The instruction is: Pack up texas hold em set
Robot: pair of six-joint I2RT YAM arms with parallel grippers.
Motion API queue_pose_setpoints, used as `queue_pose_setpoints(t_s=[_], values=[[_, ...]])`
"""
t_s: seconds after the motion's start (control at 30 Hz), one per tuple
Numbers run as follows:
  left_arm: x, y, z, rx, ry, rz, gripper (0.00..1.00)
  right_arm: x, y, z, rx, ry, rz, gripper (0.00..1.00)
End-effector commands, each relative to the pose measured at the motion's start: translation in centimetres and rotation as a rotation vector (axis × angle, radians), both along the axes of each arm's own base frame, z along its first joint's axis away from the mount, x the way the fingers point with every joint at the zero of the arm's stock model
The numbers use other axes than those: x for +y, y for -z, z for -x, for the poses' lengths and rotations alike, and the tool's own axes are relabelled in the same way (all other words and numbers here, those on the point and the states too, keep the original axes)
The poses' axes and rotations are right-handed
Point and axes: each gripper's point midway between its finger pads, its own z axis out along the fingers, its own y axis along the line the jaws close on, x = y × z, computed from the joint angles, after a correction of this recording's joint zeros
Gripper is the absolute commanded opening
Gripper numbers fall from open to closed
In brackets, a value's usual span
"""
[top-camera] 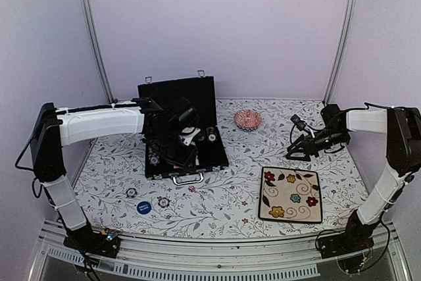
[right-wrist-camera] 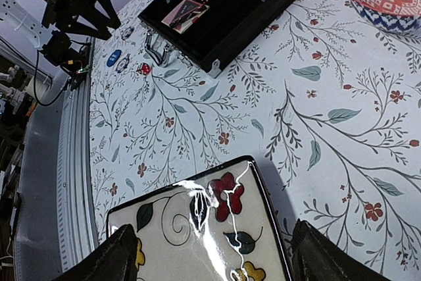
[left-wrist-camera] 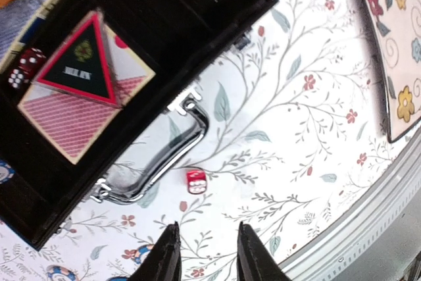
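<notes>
I read the left gripper (left-wrist-camera: 207, 261) as partly open. Its dark fingers (left-wrist-camera: 164, 258) stand apart with nothing between them, above the floral table (left-wrist-camera: 296, 162) and near a small red die (left-wrist-camera: 196, 181), touching nothing.

The right gripper (right-wrist-camera: 210, 261) is wide open and empty over the cream square flowered plate (right-wrist-camera: 197, 228).

The black rectangular briefcase-style case (top-camera: 197, 93) lies open at the rear left of the table, with its silver handle (left-wrist-camera: 164, 162) facing the arm bases. A round blue button (top-camera: 143, 206) and a loose poker chip (top-camera: 163, 201) lie in front of it.

In the top view the left arm hides most of the case tray. The wrist view cuts the case off at the frame edge.
</notes>
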Motion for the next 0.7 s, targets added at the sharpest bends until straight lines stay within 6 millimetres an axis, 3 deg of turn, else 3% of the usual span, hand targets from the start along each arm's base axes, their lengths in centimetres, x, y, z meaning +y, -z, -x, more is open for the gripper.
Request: queue_pose_setpoints(t_s=[0.0,0.3,0.6,0.67], values=[[-1.2,2.8,2.3,0.072,0.030,-0.037,0.31,0.3,-1.0,-0.3,-0.028,-0.012,-0.008,0.81],[-1.0,5.9,2.5,0.114,-0.021,-0.112,0.30,0.3,-1.0,-0.2,-0.033,-0.012,-0.004,0.81],[-0.8,7.1,2.4,0.120,-0.023,-0.143,0.27,0.3,-0.9,-0.3,-0.032,-0.013,0.001,0.82],[-0.6,8.6,2.4,0.138,-0.022,-0.177,0.27,0.2,-0.8,-0.3,-0.032,-0.011,0.001,0.81]])
